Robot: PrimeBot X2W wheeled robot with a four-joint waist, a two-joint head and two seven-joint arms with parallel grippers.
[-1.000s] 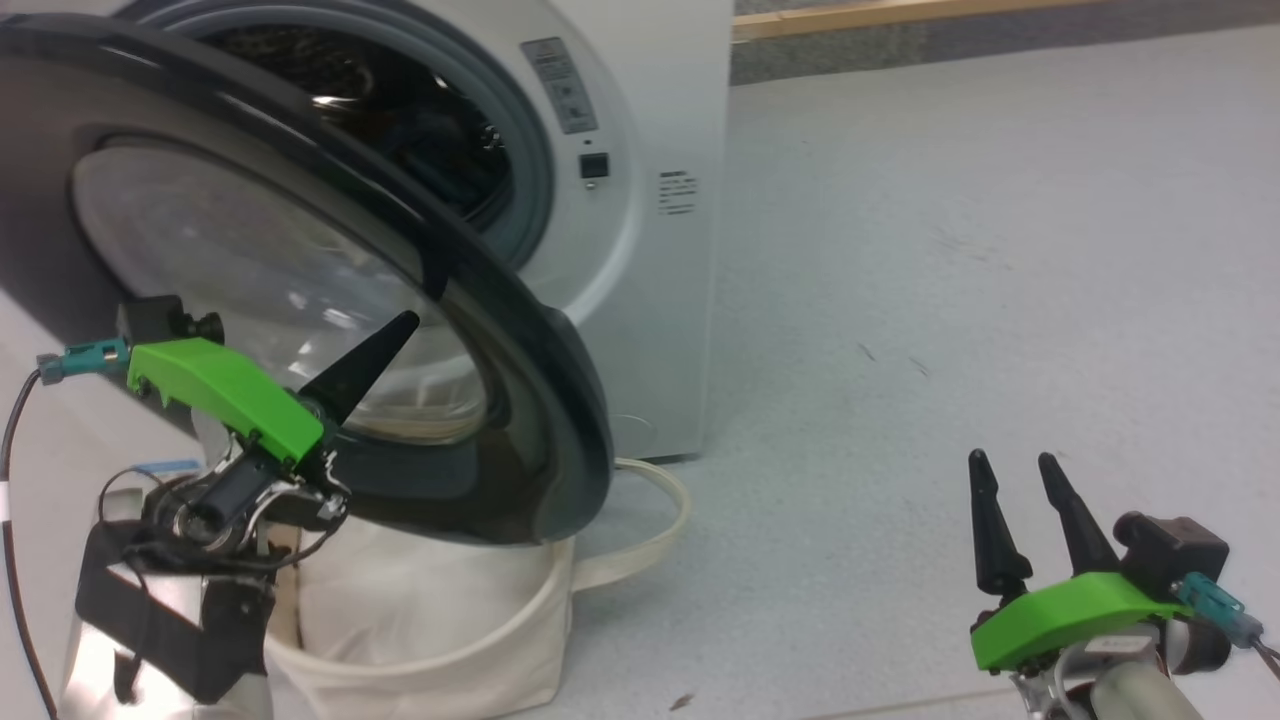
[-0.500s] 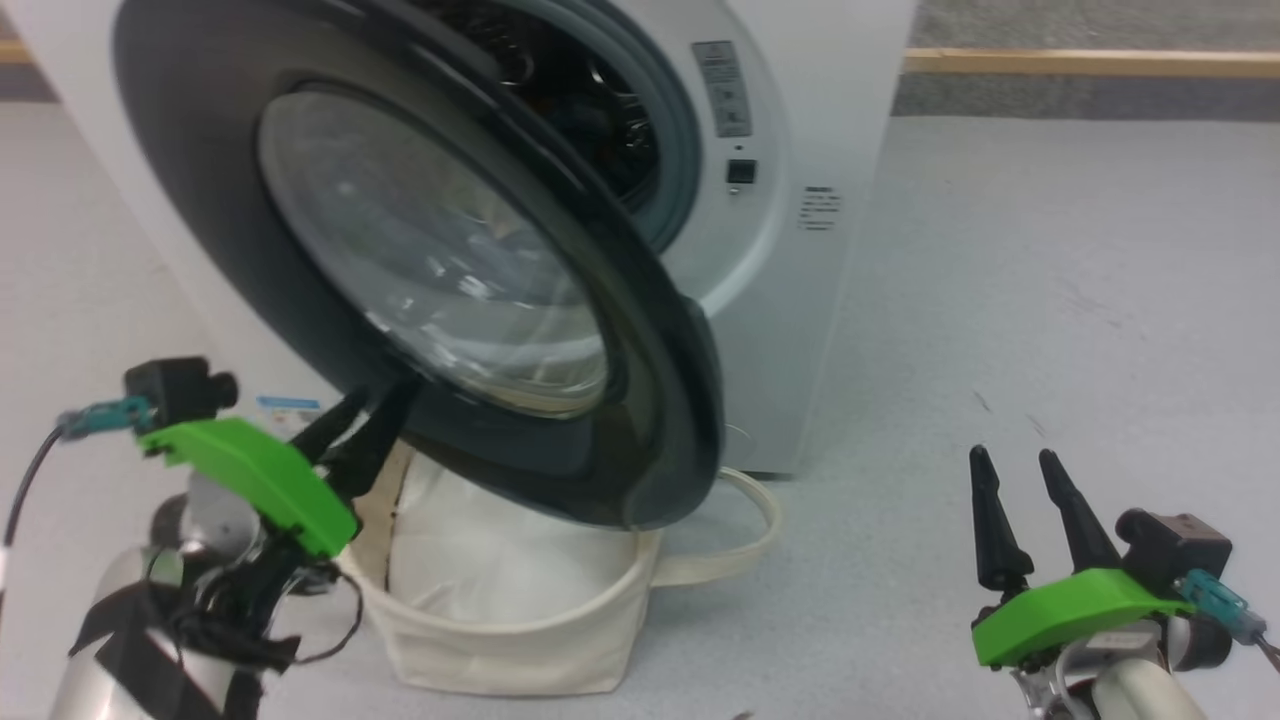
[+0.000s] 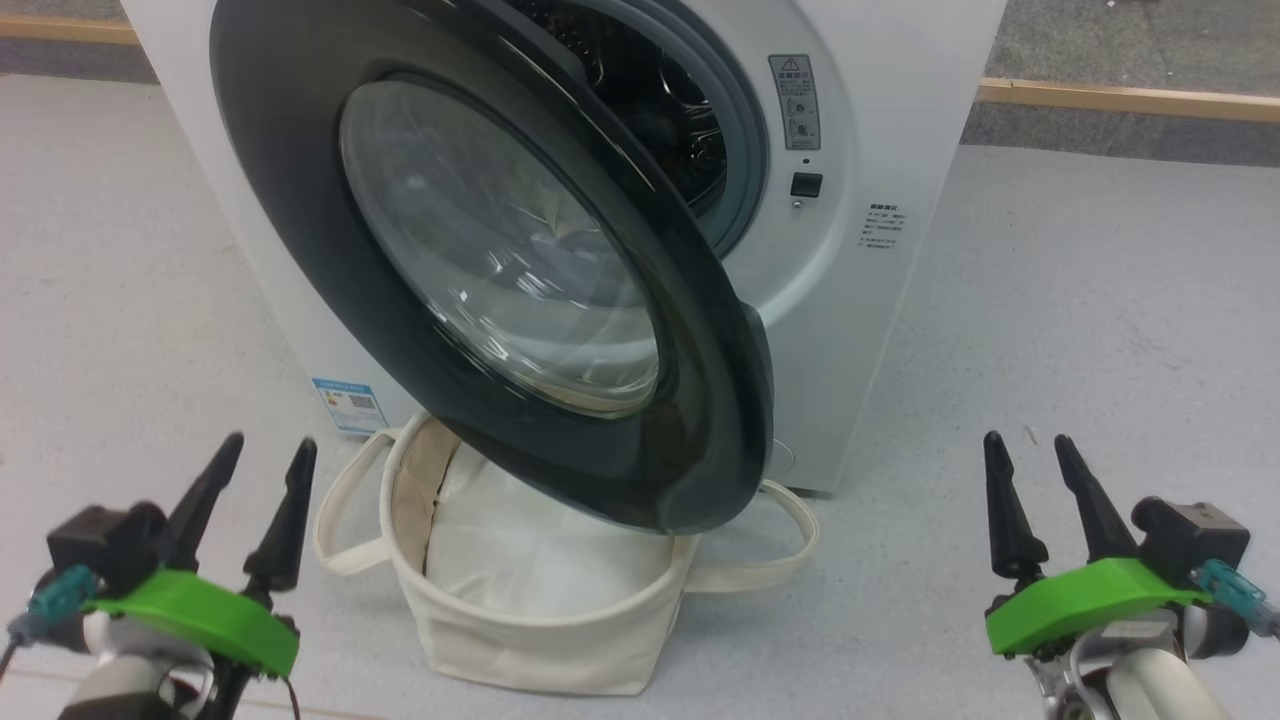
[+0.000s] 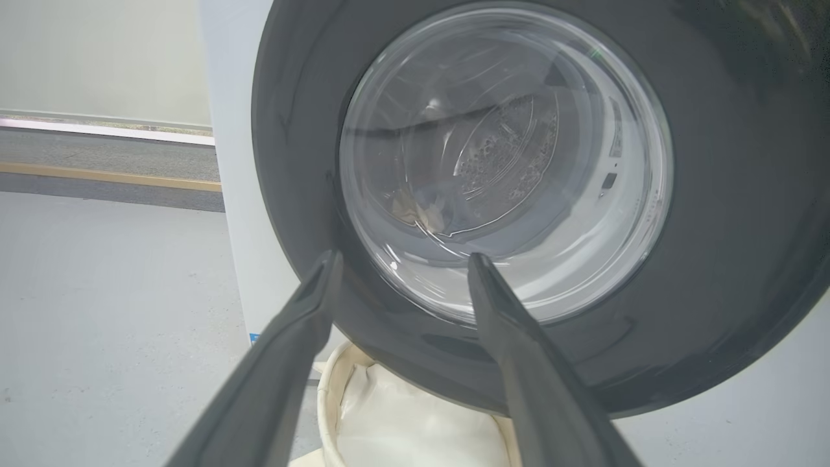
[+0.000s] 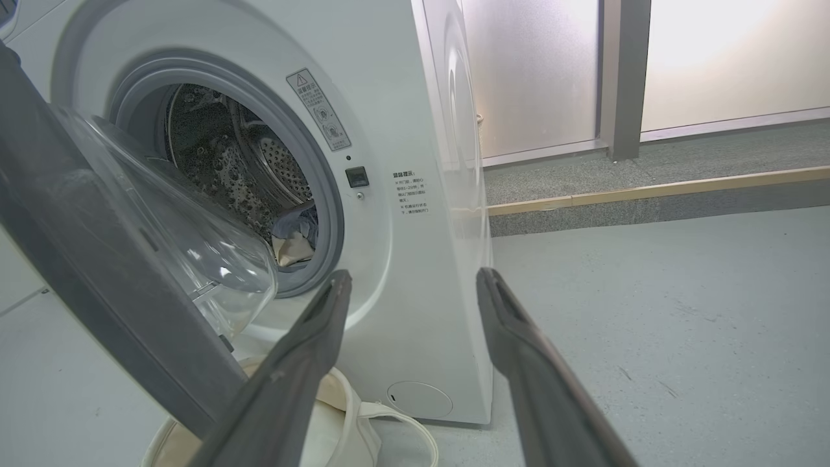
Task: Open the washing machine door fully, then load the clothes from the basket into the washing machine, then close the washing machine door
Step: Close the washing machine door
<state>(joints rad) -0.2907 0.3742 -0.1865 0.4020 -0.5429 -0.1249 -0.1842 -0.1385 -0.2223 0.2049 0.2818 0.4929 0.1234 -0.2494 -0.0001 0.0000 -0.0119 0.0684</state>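
Observation:
The white washing machine (image 3: 880,300) stands ahead with its black washing machine door (image 3: 300,200) swung partway out, its lower edge hanging over the cream basket (image 3: 540,640). Inside the basket I see white lining. Blue and cream clothes (image 5: 295,237) lie at the drum's mouth. My left gripper (image 3: 268,445) is open at the lower left, apart from the door and left of the basket. In the left wrist view this gripper (image 4: 405,259) points at the door (image 4: 298,162). My right gripper (image 3: 1026,440) is open and empty over the floor right of the machine.
Grey floor surrounds the machine. A wood-edged step (image 3: 1130,100) runs behind it, with frosted glass panels (image 5: 538,71) beyond. A blue label sticker (image 3: 348,403) sits low on the machine's front. One basket handle (image 3: 790,540) loops out on the floor to the right.
My left gripper was shut against the door's glass; it has dropped below the door, opened and drawn back to the lower left. The head camera has shifted. The right gripper has shifted a little.

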